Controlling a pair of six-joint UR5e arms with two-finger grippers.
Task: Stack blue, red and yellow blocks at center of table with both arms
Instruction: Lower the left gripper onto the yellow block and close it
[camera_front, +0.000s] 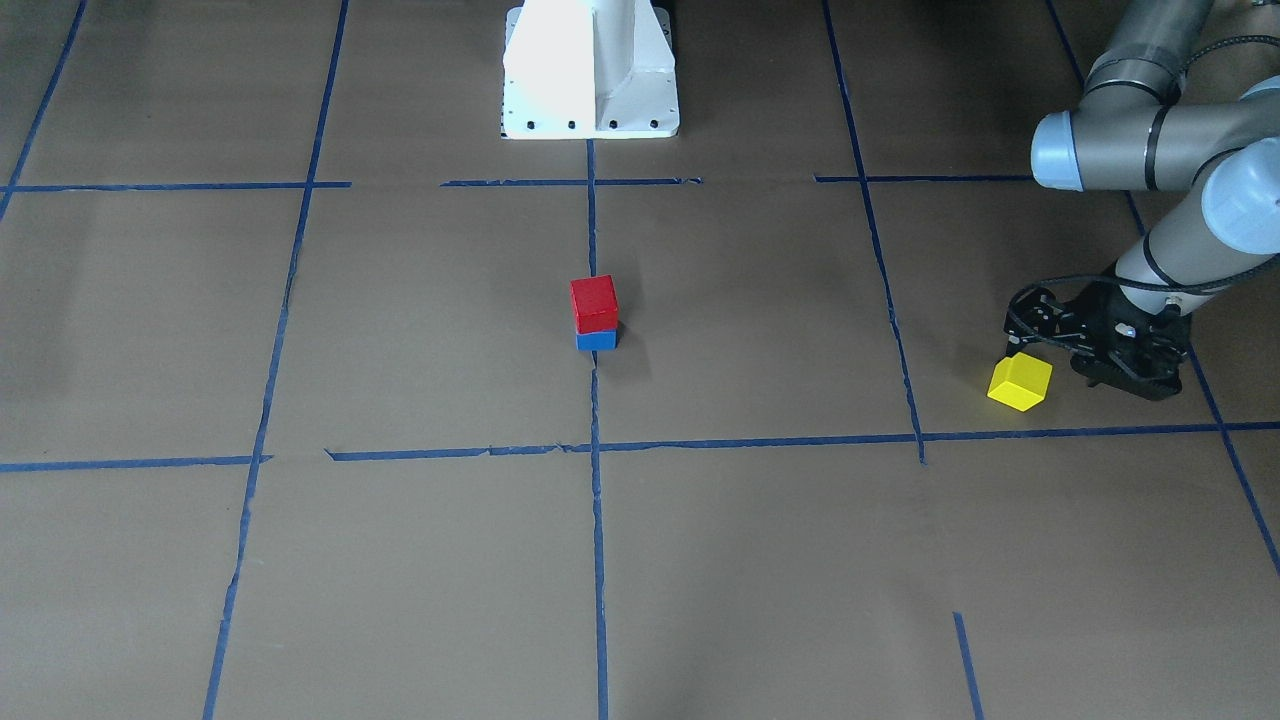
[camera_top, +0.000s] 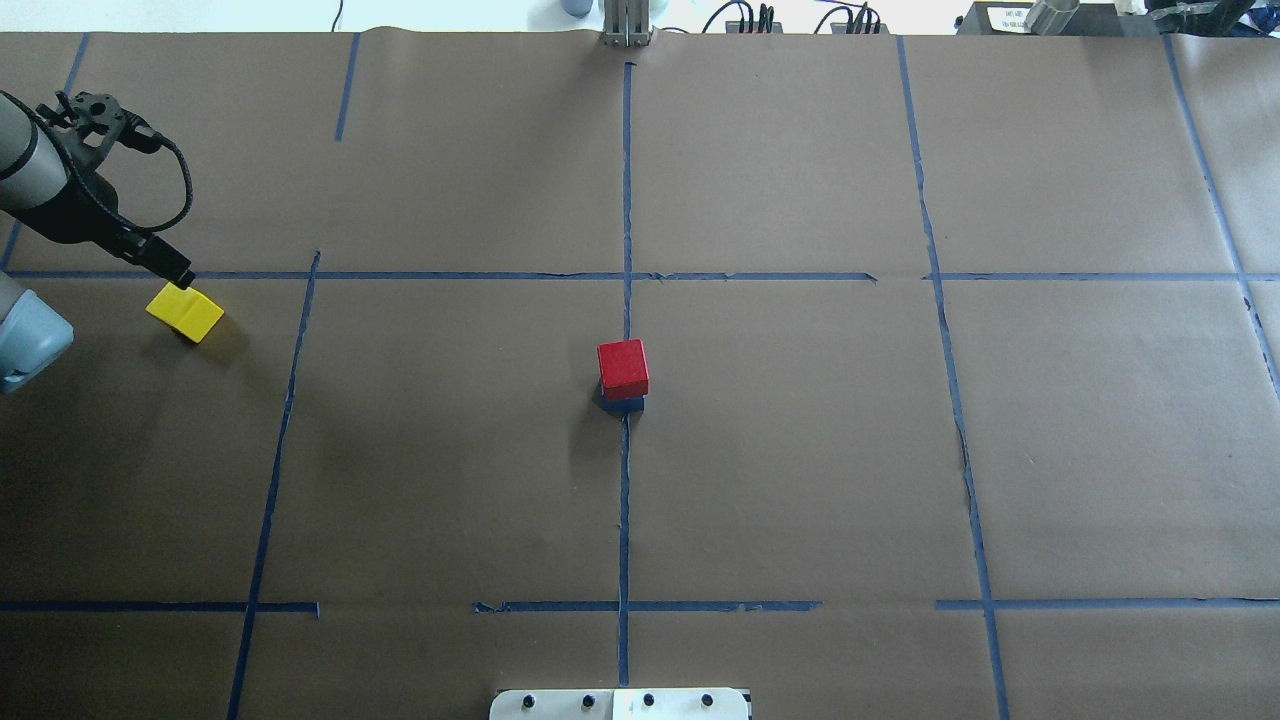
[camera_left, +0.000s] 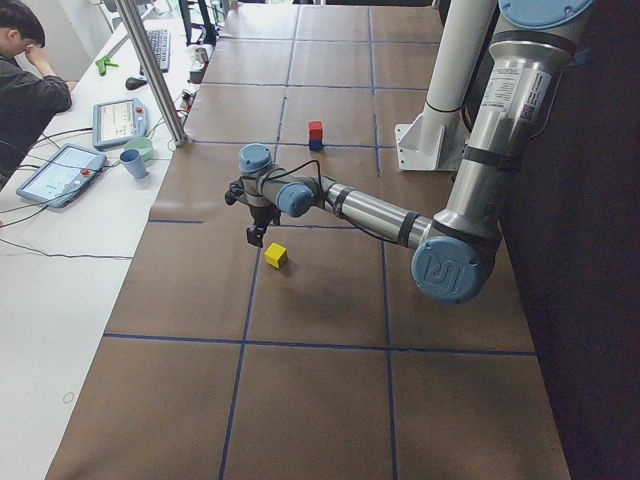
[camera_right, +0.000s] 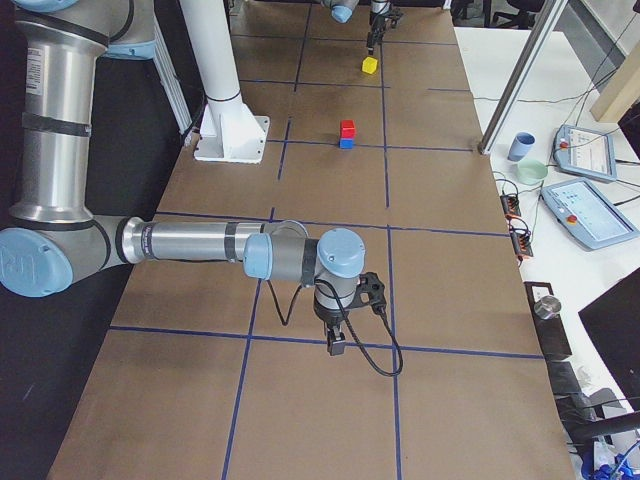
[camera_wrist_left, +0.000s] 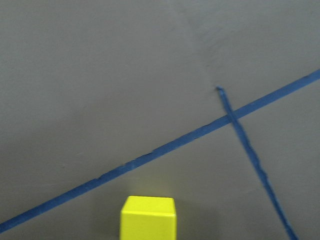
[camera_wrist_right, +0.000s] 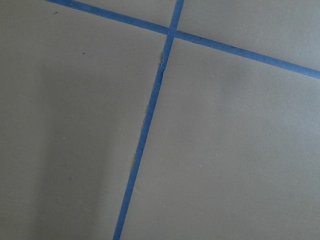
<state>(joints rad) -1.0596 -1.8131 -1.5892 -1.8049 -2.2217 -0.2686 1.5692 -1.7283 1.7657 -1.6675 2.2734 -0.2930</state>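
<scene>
Poises left hand just beside yellow block, well apart from red block atop blue block on desk, right hand far from it; cannot tell either hand's opening.

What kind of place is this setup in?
Likely a robotics lab workcell for data collection: a brown paper-covered table gridded with blue tape lines, grey teach pendants with touchscreens on the white side bench, and a dark-haired operator in black seated beside it.
</scene>
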